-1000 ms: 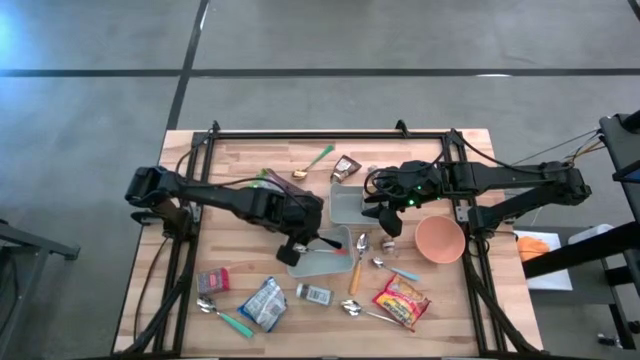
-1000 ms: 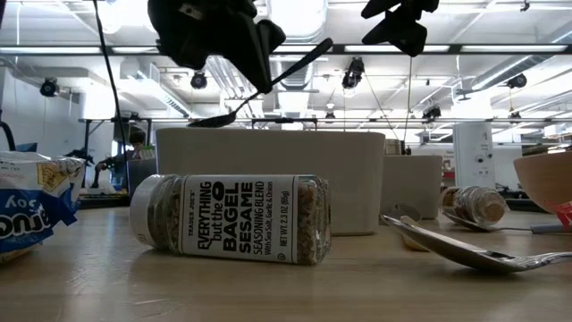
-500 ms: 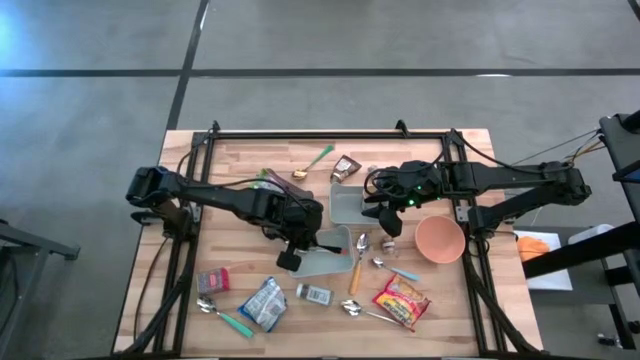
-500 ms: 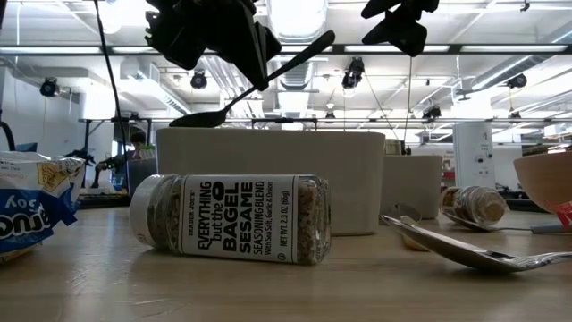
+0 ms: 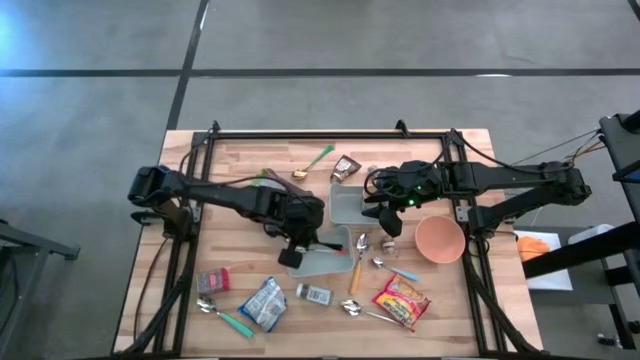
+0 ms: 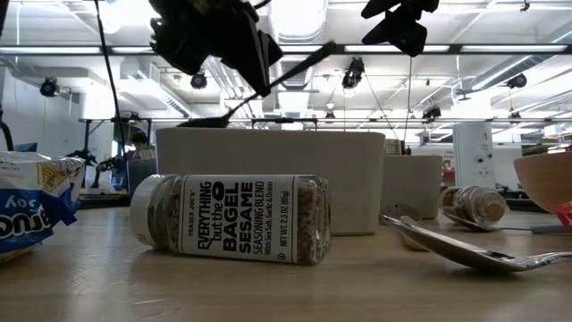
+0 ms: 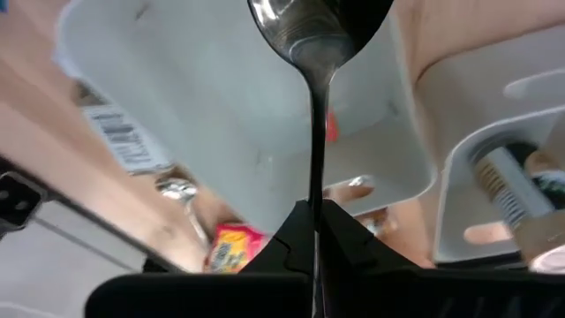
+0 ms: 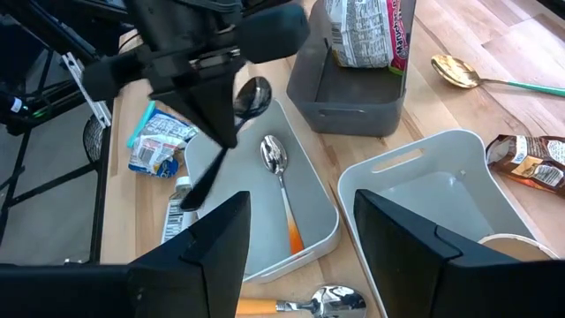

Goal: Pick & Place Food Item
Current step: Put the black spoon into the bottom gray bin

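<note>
My left gripper (image 5: 297,240) is shut on a dark spoon (image 6: 259,85) and hangs above the nearer white bin (image 5: 312,262). Lying in that bin is an orange-handled spoon (image 8: 282,190). The dark spoon's bowl (image 7: 318,22) is over the bin's inside. My right gripper (image 5: 388,222) stays open in the air by the farther white bin (image 5: 347,206), with nothing between its fingers. Food items lie on the table: a seasoning jar (image 6: 231,219) on its side, a blue-white packet (image 5: 263,303), a red-yellow packet (image 5: 402,302) and a brown packet (image 5: 345,167). My left gripper pinches the dark spoon's handle (image 7: 315,199) between its two shut fingers, about halfway along. The fingers slant down from the table's left. The spoon is lifted clear and tilted: its bowl (image 6: 204,121) is low, and the handle's free end (image 6: 329,46) sticks up behind the fingers.
A dark grey bin (image 8: 349,97) with a packet in it stands beyond the white bins. A peach bowl (image 5: 440,238) sits at the right. Several spoons lie loose on the near half of the table, along with a small red packet (image 5: 213,280). Black rails frame the table.
My left wrist has rolled a little in place, and the dark spoon has turned with it. Its bowl now shows more edge-on in the low view. The spoon stays above the nearer white bin.
</note>
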Controlling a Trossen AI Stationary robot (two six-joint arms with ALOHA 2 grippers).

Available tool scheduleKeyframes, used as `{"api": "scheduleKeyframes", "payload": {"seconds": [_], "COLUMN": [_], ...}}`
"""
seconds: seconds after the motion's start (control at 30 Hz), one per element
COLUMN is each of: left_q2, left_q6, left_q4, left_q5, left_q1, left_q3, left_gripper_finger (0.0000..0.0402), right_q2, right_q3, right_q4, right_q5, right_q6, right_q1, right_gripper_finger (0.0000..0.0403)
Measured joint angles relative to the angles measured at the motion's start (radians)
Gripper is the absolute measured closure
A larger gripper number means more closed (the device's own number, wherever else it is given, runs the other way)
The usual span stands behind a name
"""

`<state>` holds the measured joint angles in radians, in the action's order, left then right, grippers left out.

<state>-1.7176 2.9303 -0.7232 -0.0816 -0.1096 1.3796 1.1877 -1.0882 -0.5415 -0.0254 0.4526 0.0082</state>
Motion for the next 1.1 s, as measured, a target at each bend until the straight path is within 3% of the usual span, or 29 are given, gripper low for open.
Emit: {"api": "scheduleKeyframes", "payload": {"seconds": [0.4,0.7,1.1], "left_q2": [-0.1,-0.107,-0.113], "left_q6": [-0.04,0.058,0.064], "left_q4": [0.152,0.06,0.001], "left_q5": [-0.007,-0.057,-0.064], "left_q1": [-0.003,-0.013,-0.016], "left_q3": [0.015,0.014,-0.022], "left_gripper_finger": [0.0401,0.0401,0.0401], "right_q2": [0.0,0.0,0.0], "right_q3": [0.0,0.0,0.0], "right_q4": [0.0,0.0,0.0], "right_q5": [0.0,0.0,0.0], "right_q6": [0.0,0.0,0.0], "right_q1": [0.0,0.0,0.0], "right_gripper_finger": [0.0203,0.0203,0.0203]}}
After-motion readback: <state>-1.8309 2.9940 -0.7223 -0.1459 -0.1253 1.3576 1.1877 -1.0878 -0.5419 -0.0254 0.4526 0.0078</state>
